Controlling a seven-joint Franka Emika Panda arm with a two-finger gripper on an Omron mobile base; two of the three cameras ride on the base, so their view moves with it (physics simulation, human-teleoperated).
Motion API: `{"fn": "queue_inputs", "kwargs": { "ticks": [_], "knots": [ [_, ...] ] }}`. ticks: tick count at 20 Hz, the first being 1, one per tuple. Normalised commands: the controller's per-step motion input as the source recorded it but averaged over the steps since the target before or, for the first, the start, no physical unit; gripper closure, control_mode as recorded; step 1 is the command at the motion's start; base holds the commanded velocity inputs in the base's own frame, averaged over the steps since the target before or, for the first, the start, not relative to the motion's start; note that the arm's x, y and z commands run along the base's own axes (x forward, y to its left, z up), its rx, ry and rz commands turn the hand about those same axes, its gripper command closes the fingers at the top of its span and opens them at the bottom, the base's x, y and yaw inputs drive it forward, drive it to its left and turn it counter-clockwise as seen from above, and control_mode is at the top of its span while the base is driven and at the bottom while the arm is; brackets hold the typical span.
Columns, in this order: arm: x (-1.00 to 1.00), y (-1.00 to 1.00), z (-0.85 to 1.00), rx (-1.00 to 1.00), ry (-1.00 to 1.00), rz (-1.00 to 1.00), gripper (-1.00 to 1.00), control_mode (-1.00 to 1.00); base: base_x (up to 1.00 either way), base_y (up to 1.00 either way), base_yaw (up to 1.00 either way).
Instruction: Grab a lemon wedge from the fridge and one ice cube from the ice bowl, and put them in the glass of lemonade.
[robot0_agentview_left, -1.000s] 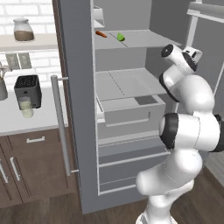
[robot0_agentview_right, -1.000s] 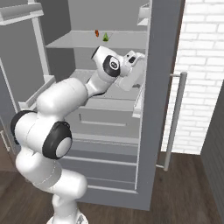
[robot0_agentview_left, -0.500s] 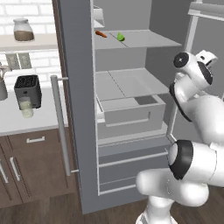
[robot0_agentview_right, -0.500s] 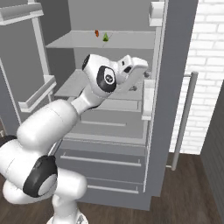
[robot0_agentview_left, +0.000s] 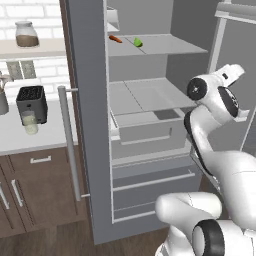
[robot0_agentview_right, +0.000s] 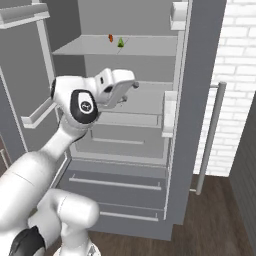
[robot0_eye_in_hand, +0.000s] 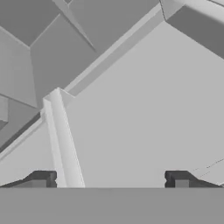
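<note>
The grey fridge (robot0_agentview_left: 90, 125) stands with both doors open. A tiny yellow-green lemon wedge (robot0_agentview_left: 138, 42) lies on its upper shelf (robot0_agentview_right: 120, 43). My gripper (robot0_agentview_right: 129, 92) hovers in front of the middle shelf, well below the wedge, and points toward the right door. Its fingertips (robot0_eye_in_hand: 41, 178) stand wide apart, and the gripper (robot0_eye_in_hand: 111, 179) is open with nothing between them. The glass of lemonade (robot0_agentview_left: 30, 122) sits on the counter left of the fridge. The ice bowl and the ice cube are out of view.
A thin orange-red stick (robot0_agentview_left: 115, 38) lies left of the wedge on the same shelf. A black toaster (robot0_agentview_left: 31, 102) stands behind the glass, and a lidded jar (robot0_agentview_left: 25, 34) sits on the wall shelf above. The right door's bins (robot0_agentview_right: 170, 112) jut out near my hand.
My hand has pulled back from the right door toward the fridge's middle, and it has dropped a little lower. The jaws have opened a little wider.
</note>
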Motion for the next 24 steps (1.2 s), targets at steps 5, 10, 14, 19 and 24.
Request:
{"fn": "queue_inputs", "kwargs": {
  "ticks": [5,10,14,19,24],
  "knots": [
    [-0.39,0.53,0.15,0.06,-0.09,0.00,-1.00,-1.00,0.00,0.00,0.00],
    [-0.26,0.01,0.00,0.55,0.12,0.10,-1.00,-1.00,0.00,0.00,0.00],
    [-0.30,0.12,0.00,0.60,0.13,0.29,-1.00,-1.00,0.00,0.00,0.00],
    [-0.39,0.56,-0.15,0.40,0.03,0.31,-1.00,-1.00,0.00,0.00,0.00],
    [-0.31,0.69,-0.41,0.07,0.00,0.21,-1.00,-1.00,0.00,0.00,0.00]
  ]
}}
